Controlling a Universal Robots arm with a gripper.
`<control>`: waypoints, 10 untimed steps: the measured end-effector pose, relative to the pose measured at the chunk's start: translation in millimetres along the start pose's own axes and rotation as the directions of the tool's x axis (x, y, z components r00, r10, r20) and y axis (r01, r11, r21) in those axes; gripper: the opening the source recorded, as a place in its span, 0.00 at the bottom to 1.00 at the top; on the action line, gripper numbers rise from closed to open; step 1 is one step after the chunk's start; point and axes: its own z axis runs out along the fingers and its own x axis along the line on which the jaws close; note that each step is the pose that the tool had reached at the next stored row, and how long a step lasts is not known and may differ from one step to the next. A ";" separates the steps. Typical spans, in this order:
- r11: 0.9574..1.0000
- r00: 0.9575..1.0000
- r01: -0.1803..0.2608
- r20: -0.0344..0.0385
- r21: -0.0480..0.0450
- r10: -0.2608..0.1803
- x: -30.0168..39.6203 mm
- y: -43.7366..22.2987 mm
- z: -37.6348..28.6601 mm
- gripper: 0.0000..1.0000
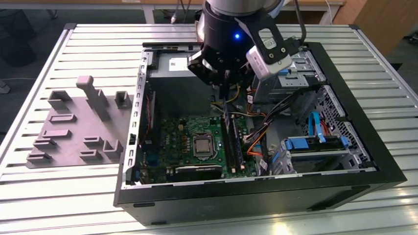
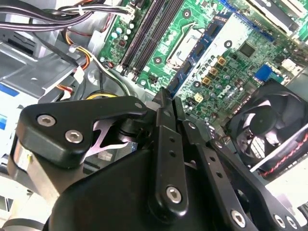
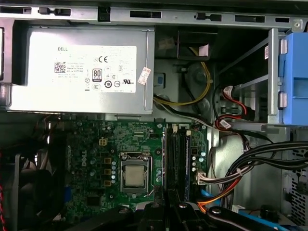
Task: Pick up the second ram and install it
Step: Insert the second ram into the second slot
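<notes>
The gripper (image 1: 225,97) hangs inside the open computer case (image 1: 365,181), over the far end of the green motherboard (image 1: 186,132). In the second wrist view the two black fingers (image 2: 162,108) lie close together with only a thin seam between them. A stick is pinched in that seam.

A long, dark blue-green stick, which I take to be the second ram (image 1: 233,144), is held by the fingertips above the black slot rails (image 3: 169,159). It lies just to the exterior view's right of the processor (image 1: 203,146), and its far end is between the fingertips. In the first wrist view it shows as a bluish strip (image 3: 186,161) beside the rails.

The silver power supply (image 3: 82,67) sits at the far side of the case, and a black fan (image 2: 269,130) is beside the board. On the counter (image 1: 52,196), to the exterior view's left of the case, lies a grey tray (image 1: 72,132) with upright blocks.
</notes>
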 end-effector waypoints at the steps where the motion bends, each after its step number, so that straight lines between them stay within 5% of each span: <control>1: 1.000 1.000 0.000 0.000 0.000 0.000 0.0 -0.5 1.8 0.14; 10: 1.000 1.000 0.000 0.000 0.000 0.000 0.1 -2.0 8.3 0.14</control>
